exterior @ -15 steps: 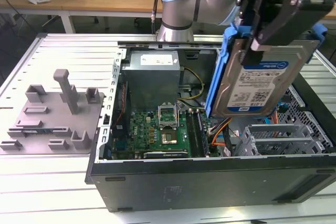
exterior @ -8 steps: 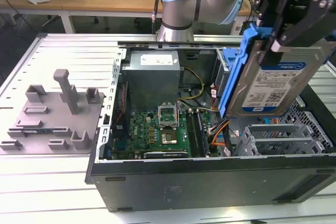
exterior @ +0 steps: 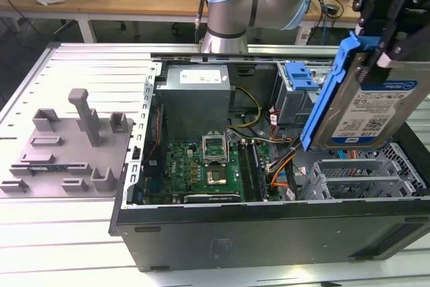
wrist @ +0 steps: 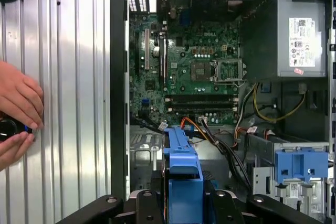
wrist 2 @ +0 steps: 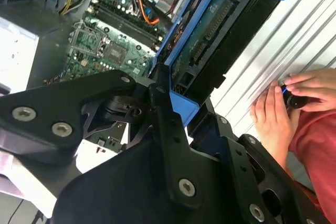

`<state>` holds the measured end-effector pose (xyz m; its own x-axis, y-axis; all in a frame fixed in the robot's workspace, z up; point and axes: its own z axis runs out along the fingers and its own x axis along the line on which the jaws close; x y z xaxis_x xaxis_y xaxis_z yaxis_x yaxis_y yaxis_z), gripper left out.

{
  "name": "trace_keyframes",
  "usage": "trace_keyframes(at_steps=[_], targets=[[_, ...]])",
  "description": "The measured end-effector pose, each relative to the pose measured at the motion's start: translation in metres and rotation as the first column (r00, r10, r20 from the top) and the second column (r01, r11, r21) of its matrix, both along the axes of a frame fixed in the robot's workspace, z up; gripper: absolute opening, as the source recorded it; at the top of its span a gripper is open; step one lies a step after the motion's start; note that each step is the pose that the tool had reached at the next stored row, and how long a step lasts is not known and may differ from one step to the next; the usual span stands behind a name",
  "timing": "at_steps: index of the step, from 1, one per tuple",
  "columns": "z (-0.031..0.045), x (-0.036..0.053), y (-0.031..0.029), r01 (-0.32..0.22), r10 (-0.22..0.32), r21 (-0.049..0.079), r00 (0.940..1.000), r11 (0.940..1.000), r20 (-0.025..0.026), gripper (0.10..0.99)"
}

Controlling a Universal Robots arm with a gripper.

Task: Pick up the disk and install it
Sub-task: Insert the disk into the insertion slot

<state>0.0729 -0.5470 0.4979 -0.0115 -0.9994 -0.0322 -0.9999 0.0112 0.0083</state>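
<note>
The disk (exterior: pixel 366 102), a silver drive with a white-and-blue label in a blue carrier, hangs tilted above the open computer case (exterior: pixel 269 233), over the drive cage (exterior: pixel 363 176) on the exterior view's right. My black gripper (exterior: pixel 377 48) is shut on its upper part. In the second wrist view the disk (wrist 2: pixel 210 40) shows its green circuit-board underside, clamped between the gripper (wrist 2: pixel 176 111) fingers. In the first wrist view I see the carrier's blue edge (wrist: pixel 181 169) rising from the gripper (wrist: pixel 181 205) over the case floor.
Inside the case lie a green motherboard (exterior: pixel 205 166), a grey power supply (exterior: pixel 195 95), cables and a blue bay clip (exterior: pixel 300 75). A grey fixture tray (exterior: pixel 67 146) stands on the exterior view's left. A person's hands (wrist: pixel 18 111) rest on the ribbed table beside the case.
</note>
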Motion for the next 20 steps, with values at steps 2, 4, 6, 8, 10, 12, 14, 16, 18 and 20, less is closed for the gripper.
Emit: trace_keyframes(at_steps=[2,4,6,8,10,12,14,16,18,20], targets=[[-0.0004,0.0092,0.0,0.0,0.0,0.0,1.0,1.0,0.0,0.369],[-0.0007,0.0149,0.0,0.0,0.0,0.0,1.0,1.0,0.0,0.369],[-0.0012,0.0209,0.0,0.0,0.0,0.0,1.0,1.0,0.0,0.369],[-0.0017,0.0243,0.0,0.0,0.0,0.0,1.0,1.0,0.0,0.369],[-0.0023,0.0271,0.0,0.001,-0.001,0.0,1.0,1.0,0.0,0.369],[-0.0033,0.0305,0.0,0.002,-0.002,0.0,1.0,1.0,0.0,0.369],[-0.004,0.0326,0.0,0.002,-0.002,0.0,1.0,1.0,0.0,0.369],[-0.0046,0.034,0.0,0.003,-0.003,0.0,1.0,1.0,0.0,0.369],[-0.0053,0.034,0.0,0.004,-0.004,0.0,1.0,1.0,0.0,0.369],[-0.0058,0.0342,0.0,0.004,-0.004,0.0,1.0,1.0,0.0,0.369]])
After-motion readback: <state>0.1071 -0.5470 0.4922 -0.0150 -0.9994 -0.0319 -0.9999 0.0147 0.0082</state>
